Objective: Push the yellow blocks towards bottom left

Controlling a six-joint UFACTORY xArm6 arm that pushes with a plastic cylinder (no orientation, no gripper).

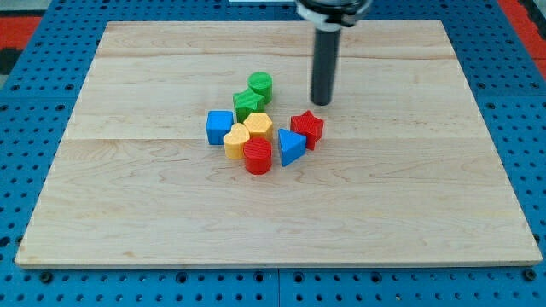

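Note:
Two yellow blocks sit near the board's middle: a yellow hexagon and a second yellow block touching it at its lower left. My tip is up and to the right of them, apart from every block, just above the red star. A red cylinder touches the yellow pair from below.
A blue cube lies left of the yellow blocks. A green star and a green cylinder lie above them. A blue triangular block sits beside the red star. The wooden board rests on a blue pegboard.

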